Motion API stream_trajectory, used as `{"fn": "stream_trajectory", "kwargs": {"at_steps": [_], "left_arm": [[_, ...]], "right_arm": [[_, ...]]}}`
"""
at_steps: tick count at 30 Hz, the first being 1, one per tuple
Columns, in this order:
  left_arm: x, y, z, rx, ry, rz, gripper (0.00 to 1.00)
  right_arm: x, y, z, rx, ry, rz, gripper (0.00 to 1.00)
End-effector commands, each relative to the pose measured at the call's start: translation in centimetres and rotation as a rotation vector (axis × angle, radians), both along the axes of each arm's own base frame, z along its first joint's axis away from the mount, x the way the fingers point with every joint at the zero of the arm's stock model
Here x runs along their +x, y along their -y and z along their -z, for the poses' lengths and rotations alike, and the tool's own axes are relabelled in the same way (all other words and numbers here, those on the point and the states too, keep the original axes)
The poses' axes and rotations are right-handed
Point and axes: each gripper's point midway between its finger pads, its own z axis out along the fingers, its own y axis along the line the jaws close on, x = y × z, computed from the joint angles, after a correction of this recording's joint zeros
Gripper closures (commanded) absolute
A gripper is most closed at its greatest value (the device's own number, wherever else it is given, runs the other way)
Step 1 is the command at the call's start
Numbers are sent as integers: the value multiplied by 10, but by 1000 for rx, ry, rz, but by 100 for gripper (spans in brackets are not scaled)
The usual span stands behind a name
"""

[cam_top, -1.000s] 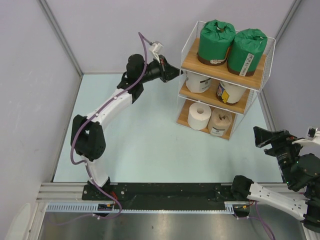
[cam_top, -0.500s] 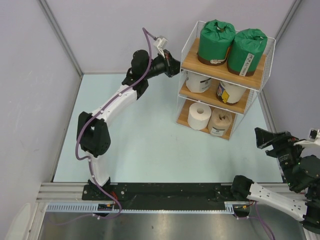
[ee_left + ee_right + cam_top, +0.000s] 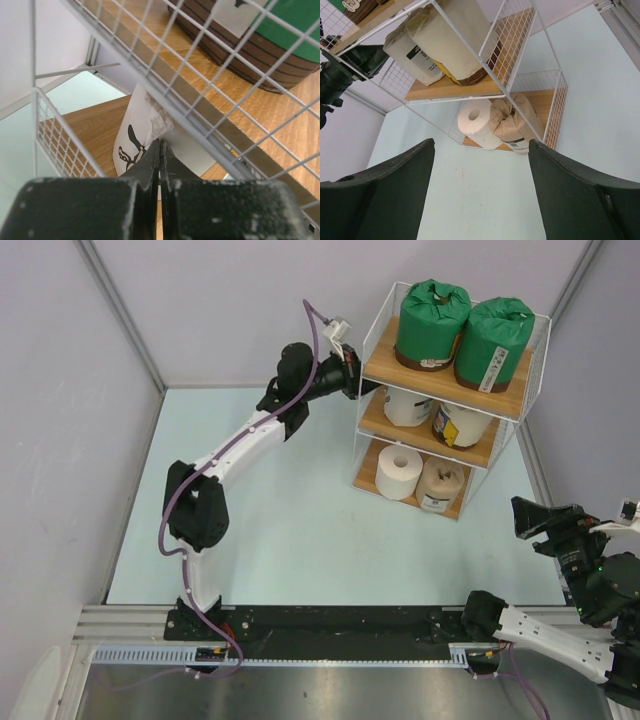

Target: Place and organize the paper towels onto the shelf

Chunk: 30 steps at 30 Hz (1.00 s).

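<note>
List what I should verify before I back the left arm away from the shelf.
1. All six rolls shelved: ok. Green-wrapped rolls on the top tier, white-wrapped roll and cream roll in the middle, bare white roll and tan roll at the bottom.
2. Left gripper empty: ok, shut on nothing.
3. Left gripper clear of the shelf wire: cannot tell; its tip sits inside the middle tier, against the white-wrapped roll.
4. Right gripper clear of the shelf: ok, open and well apart.
</note>
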Motion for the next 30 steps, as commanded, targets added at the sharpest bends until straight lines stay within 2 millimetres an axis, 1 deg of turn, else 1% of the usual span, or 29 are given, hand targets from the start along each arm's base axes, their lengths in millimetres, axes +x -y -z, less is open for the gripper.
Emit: {"fn": "stream_trajectory", "kwargs": {"at_steps": [1,9,11,12,13,14,15,16,17,20,21,22,23,24,26,27,28,29,30], "left_arm": [[-11,9,-24,-20,70,29,100],[-26,16,-29,-27,83,70,100],[-30,13,-33,-31,88,72,100],[-30,13,-28,-27,80,67,100],[-31,10,-30,-26,85,58,100],[-33,7,-36,-28,101,49,100],[-30,3,-33,-24,95,34,99],[-30,0,-35,-27,95,26,100],[-32,-5,-44,-38,109,20,100],[-32,-17,-54,-53,118,-5,99],[-32,-23,-61,-61,130,-15,98],[-33,-27,-66,-71,133,-19,95],[-33,-30,-71,-78,136,-26,94],[-36,-36,-80,-88,148,-30,94],[-37,-43,-87,-98,146,-42,92],[-40,-48,-93,-104,151,-49,90],[-41,-51,-96,-109,147,-52,86],[-42,-55,-95,-107,140,-60,86],[-44,-58,-95,-110,135,-65,85]], "right_arm": [[-1,3,-1,15,4,12,20],[0,1,-1,16,1,9,20],[0,0,-1,11,-2,9,20],[0,0,-1,13,-1,9,20],[0,0,-1,12,-1,8,20],[0,0,-2,12,-1,11,20],[0,0,-1,13,-1,11,20],[0,0,-1,11,-1,9,20],[1,0,-1,12,-1,11,20],[1,1,-1,10,-1,17,20],[1,2,-2,11,1,23,20],[1,3,-2,17,4,24,20],[1,4,-4,26,9,32,20],[1,5,-6,35,15,38,20],[3,4,-11,42,25,44,22],[5,1,-11,29,22,46,22],[6,-1,-12,15,21,48,23],[8,-4,-16,-4,27,42,24],[12,-13,-17,-37,19,35,25]]}}
